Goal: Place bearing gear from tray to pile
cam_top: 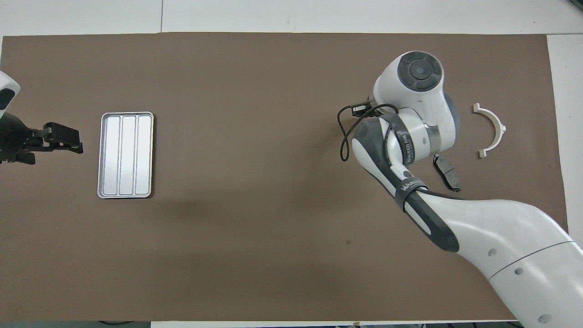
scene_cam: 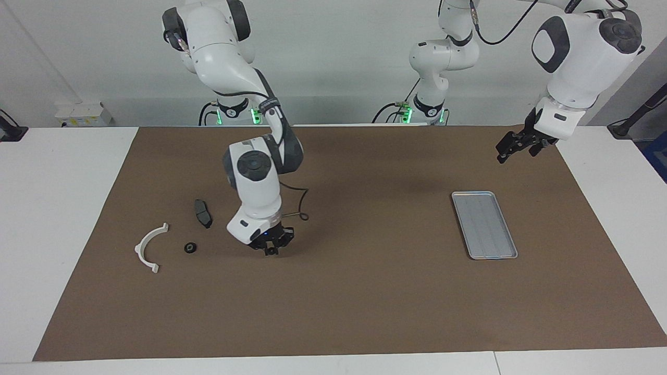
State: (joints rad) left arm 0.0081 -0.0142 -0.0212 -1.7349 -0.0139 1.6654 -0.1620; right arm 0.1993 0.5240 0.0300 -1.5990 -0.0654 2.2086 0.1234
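Observation:
The silver tray [scene_cam: 484,225] [cam_top: 125,155] lies empty toward the left arm's end of the mat. The pile is at the right arm's end: a white curved bracket [scene_cam: 150,248] [cam_top: 491,130], a dark plate [scene_cam: 203,213] [cam_top: 447,172] and a small black bearing gear [scene_cam: 190,248] on the mat between them. My right gripper [scene_cam: 270,250] hangs shut, low over the mat beside the pile. Whether it holds anything does not show. The right arm hides the gear and the gripper in the overhead view. My left gripper [scene_cam: 513,147] [cam_top: 63,139] waits open and raised beside the tray.
A brown mat [scene_cam: 365,312] covers most of the white table. A black cable [scene_cam: 299,208] loops off the right wrist. The right arm's white forearm [cam_top: 478,228] stretches over the mat's edge nearest the robots.

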